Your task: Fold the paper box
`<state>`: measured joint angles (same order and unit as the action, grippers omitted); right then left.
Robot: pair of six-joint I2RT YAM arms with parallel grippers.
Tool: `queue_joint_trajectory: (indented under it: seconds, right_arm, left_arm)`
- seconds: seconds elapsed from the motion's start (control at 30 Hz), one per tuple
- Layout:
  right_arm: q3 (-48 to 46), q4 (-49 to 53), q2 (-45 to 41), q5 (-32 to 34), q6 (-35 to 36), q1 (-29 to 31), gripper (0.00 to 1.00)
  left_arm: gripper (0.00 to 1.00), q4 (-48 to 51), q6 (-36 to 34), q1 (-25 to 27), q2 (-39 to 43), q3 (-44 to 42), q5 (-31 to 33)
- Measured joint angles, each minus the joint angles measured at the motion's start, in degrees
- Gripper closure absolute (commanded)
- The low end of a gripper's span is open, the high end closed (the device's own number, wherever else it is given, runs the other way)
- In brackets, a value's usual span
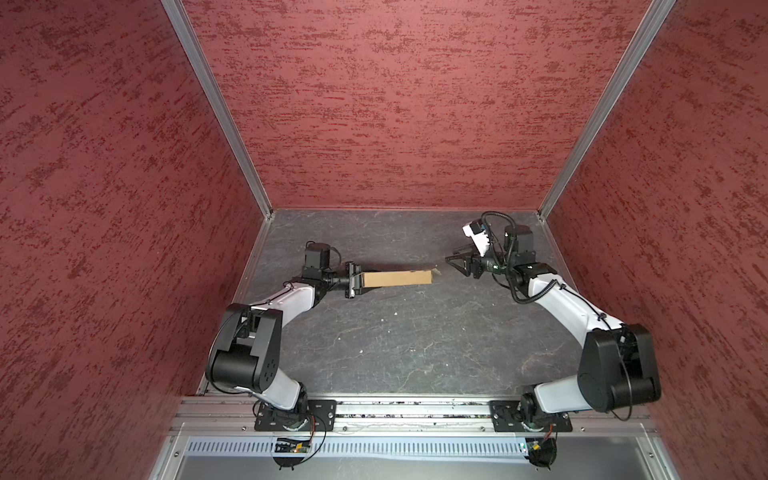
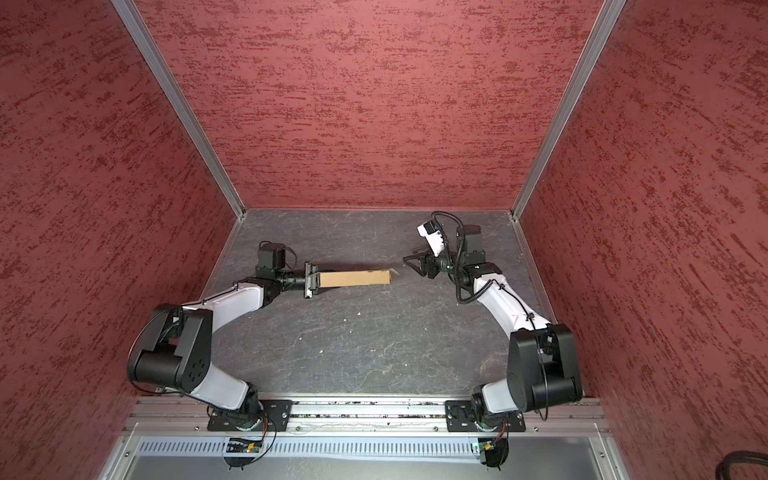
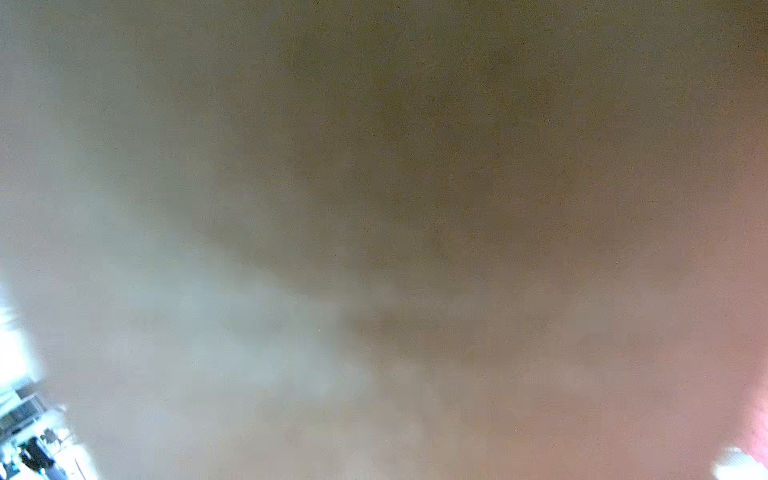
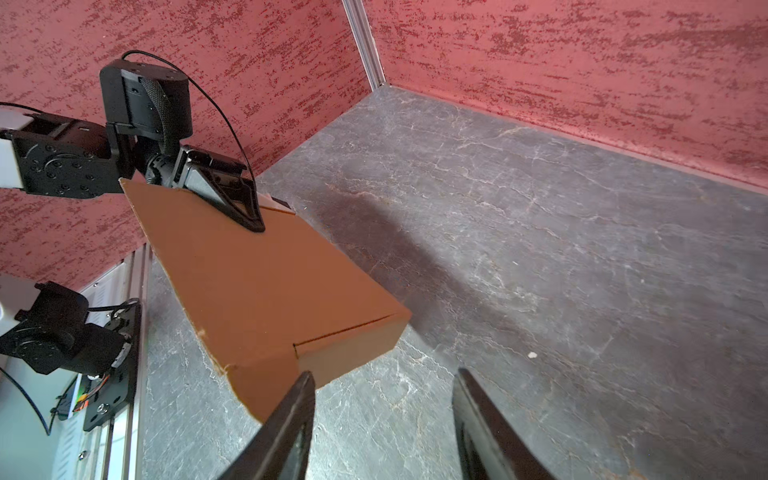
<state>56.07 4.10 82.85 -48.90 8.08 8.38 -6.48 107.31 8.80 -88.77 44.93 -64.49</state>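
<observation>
Top views: bright, even light, sharp. Paper box (image 1: 397,278) casts a soft shadow at its 12 o'clock side. Walls (image 1: 395,104) splay at the edges. Left wrist view: total brown-grey blur, blown-out white corners. Right wrist view: crisp, with a broad dark shadow on the floor (image 4: 540,208).

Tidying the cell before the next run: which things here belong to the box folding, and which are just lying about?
In the job: paper box, clamped by left gripper; right gripper, open near it.
Lying about: white crumbs on the table.

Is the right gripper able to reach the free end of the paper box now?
Probably yes: the right gripper stands open just short of the paper box, and nothing lies between them.
</observation>
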Motion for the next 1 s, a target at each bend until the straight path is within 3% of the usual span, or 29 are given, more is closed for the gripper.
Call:
queue_joint_trajectory:
  seconds: [0.2, 0.43, 0.87, 1.0]
  right_arm:
    - [-1.95, -1.66, 0.00, 0.52, 0.11, 0.02, 0.47]
    - [-3.04, -2.19, 1.73, 0.76, 0.81, 0.07, 0.48]
    - [-5.99, -2.14, 0.07, 0.72, 3.15, 0.46, 0.47]
    - [-10.25, -2.49, -3.91, 2.80, 5.64, 0.52, 0.40]
  left_arm:
    - [0.68, 2.29, 0.76, 0.31, -0.42, 1.22, -1.14]
    - [0.69, -7.41, 7.61, 3.32, -7.37, 3.45, -2.12]
    - [0.73, -15.47, 7.98, 3.08, -10.34, 3.61, -4.48]
    - [0.74, -15.80, 7.98, 2.99, -10.29, 3.61, -4.68]
